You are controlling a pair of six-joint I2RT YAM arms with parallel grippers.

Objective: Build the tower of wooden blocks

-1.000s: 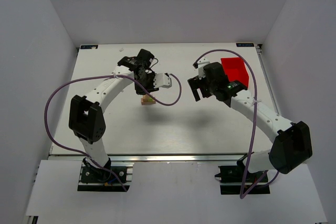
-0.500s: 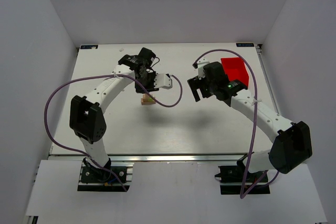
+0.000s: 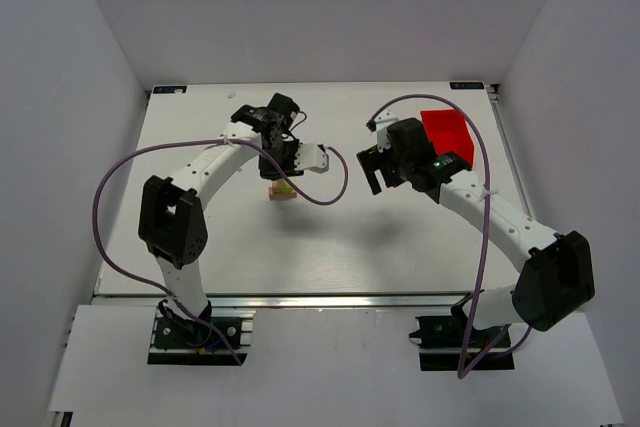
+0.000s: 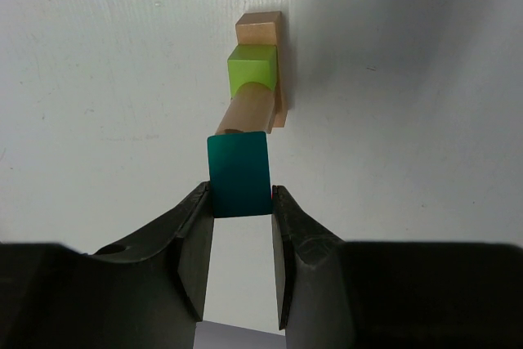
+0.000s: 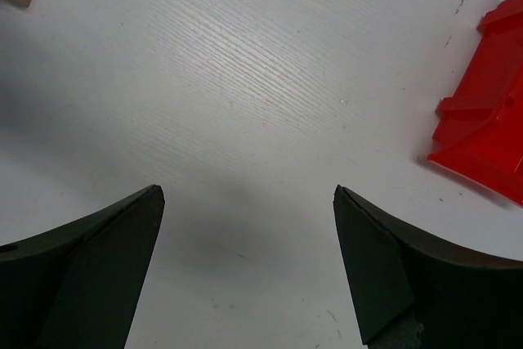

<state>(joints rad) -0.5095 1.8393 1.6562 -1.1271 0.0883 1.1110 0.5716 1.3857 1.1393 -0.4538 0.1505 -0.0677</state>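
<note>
Teal block is pinched by the left fingers over the wood block tower on the tabletop, best lowered squarely and released gently; right fingers are spread.

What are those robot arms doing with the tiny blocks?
They are building a little wood block tower. The left gripper is shut on a teal block, holding it right at the tower's top, above a tan piece, a lime-green cube and a tan base block. Whether it rests there yet is unclear. The right gripper is open and empty, hovering over the white table beside the red bin.
</note>
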